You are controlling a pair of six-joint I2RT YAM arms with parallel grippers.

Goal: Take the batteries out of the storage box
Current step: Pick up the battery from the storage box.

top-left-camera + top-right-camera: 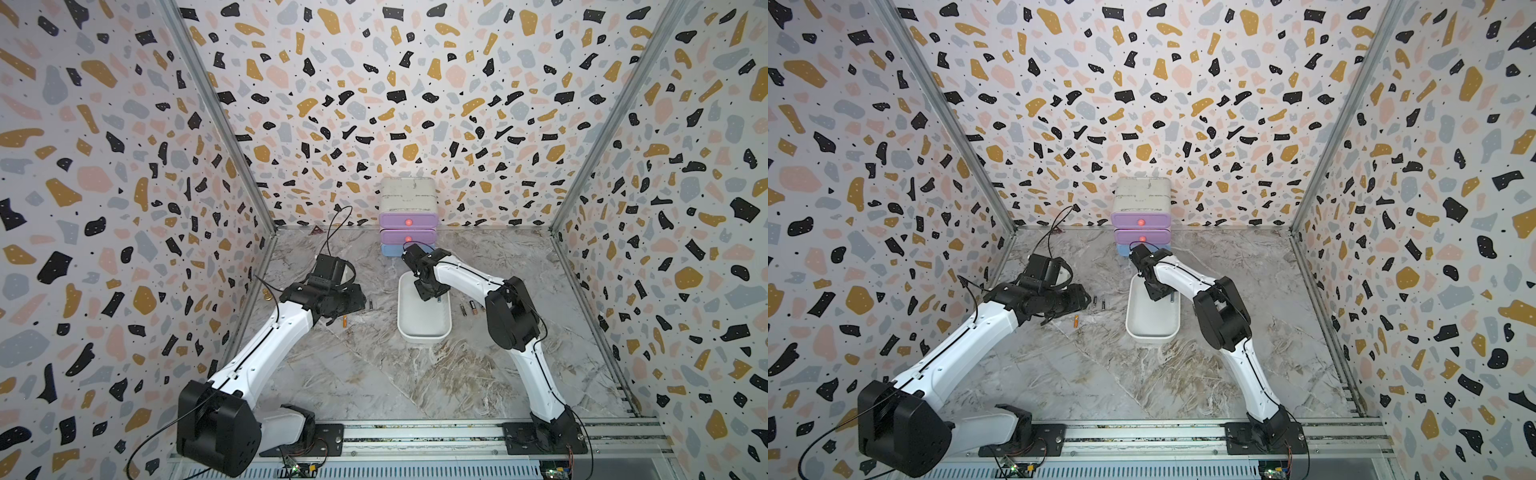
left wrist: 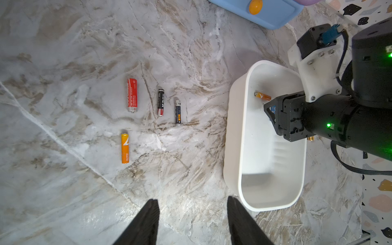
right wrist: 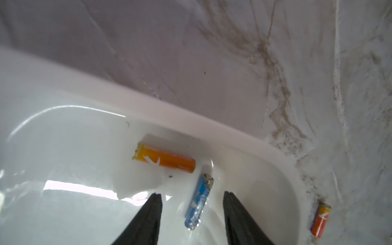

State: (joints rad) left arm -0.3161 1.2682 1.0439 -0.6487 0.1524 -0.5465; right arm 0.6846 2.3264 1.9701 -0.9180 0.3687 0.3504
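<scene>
The fingers (image 3: 148,218) of our right gripper (image 3: 192,193) stand parted, one on each side of the blue battery (image 3: 199,201), and as far as we can tell neither touches it; nothing is grasped. We hold them so because the battery lies on the floor of the storage box (image 3: 148,104), running lengthwise between them, so that closing should catch it across its thin body. An orange battery (image 3: 165,160) lies just beside it, nearer the box's long wall, and we judge it close enough to be nudged if we come down off line. Our left gripper (image 2: 192,199) is likewise spread and empty, hovering over the marble table (image 2: 63,191) beside the box, which keeps it clear of the right arm's work. On the table before it four batteries lie outside the box, roughly parallel and apart from one another: a red battery (image 2: 132,95), a black-and-red battery (image 2: 160,102), a small dark battery (image 2: 177,112) and a second orange battery (image 2: 125,148). A few more batteries (image 1: 471,308) lie on the table at the box's other side. We judge that only two are left inside.
</scene>
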